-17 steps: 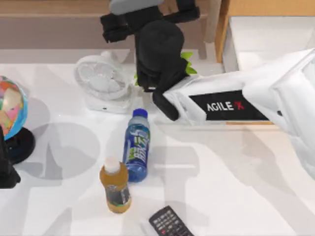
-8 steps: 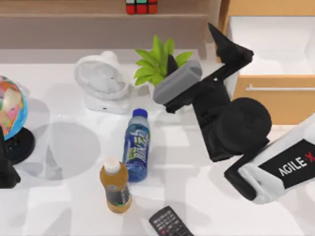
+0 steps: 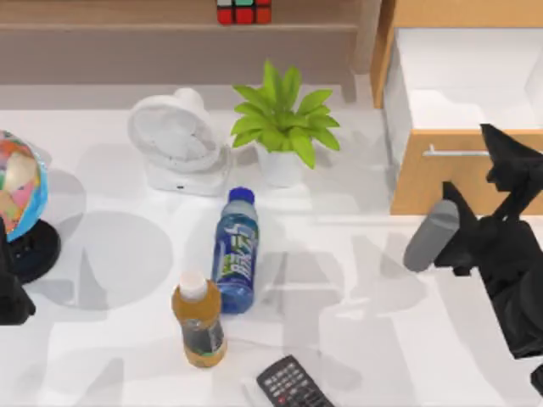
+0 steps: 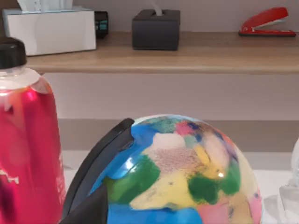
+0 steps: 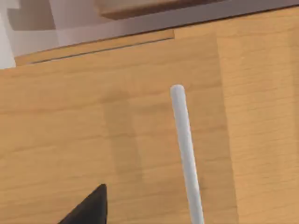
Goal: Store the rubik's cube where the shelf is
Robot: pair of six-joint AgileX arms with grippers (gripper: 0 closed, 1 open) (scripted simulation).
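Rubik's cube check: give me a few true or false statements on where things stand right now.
1. The rubik's cube sits on the shelf. True.
2. The right claw holds the cube. False: it holds nothing and hovers near the drawer at the table's right.
3. The drawer is open. True.
4. The blue bottle stands upright. False: it lies on the table, beside the upright yellow bottle.
5. The plant stands left of the fan. False: it stands to its right.
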